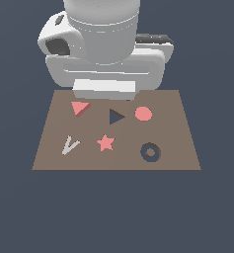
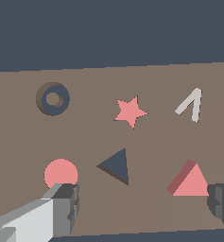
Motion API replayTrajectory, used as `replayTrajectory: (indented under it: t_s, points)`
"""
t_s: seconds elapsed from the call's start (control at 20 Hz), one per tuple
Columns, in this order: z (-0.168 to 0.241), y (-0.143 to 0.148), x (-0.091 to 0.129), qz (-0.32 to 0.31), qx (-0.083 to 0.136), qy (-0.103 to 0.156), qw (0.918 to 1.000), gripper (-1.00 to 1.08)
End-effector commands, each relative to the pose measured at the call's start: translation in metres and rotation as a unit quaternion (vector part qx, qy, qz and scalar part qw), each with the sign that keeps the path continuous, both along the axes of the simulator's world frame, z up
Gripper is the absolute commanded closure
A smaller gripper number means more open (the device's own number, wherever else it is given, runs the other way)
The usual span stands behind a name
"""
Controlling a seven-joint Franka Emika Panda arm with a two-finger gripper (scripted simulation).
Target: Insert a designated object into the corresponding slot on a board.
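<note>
The designated object, a salmon-red triangular block (image 1: 79, 107) (image 2: 191, 182), lies flat on the brown board (image 1: 177, 138) (image 2: 156, 80) near its far edge, towards the exterior view's left. The slot (image 1: 116, 117) (image 2: 116, 165), a dark navy triangular recess, sits just beside it towards the exterior view's right. My gripper (image 2: 144, 202) hangs open over the board's far edge, its fingers (image 2: 64, 205) spread wide with nothing between them. One fingertip shows close beside the red triangle without gripping it. In the exterior view the white hand (image 1: 104, 89) hides the fingers.
Also on the board are a red round disc (image 1: 143, 113) (image 2: 60, 173), a red star (image 1: 105, 143) (image 2: 130, 111), a grey V-shaped piece (image 1: 69, 145) (image 2: 191, 105) and a dark ring-shaped recess (image 1: 150, 152) (image 2: 53, 99). The arm's bulky white body (image 1: 103, 39) looms over the board's far edge.
</note>
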State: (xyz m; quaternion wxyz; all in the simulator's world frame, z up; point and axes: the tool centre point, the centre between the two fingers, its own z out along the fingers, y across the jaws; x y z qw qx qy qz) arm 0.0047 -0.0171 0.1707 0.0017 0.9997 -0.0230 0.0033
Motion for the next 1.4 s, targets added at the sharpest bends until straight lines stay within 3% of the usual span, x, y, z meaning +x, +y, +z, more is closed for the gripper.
replayTrajectory:
  t_s: [0.0,0.4,0.85,1.1,1.35]
  points:
    - [0.0,0.0,0.0,0.0,0.0,0.0,1.0,-0.92]
    - [-0.003,-0.001,-0.003,0.021,0.0,0.0,0.9998,-0.92]
    - [-0.014,-0.006,-0.015,0.093,0.0,0.0,0.9957,-0.92]
    - [-0.024,-0.011,-0.024,0.153,0.0,0.001,0.9882,-0.92]
    - [-0.035,-0.02,-0.035,0.228,0.0,0.001,0.9737,-0.92]
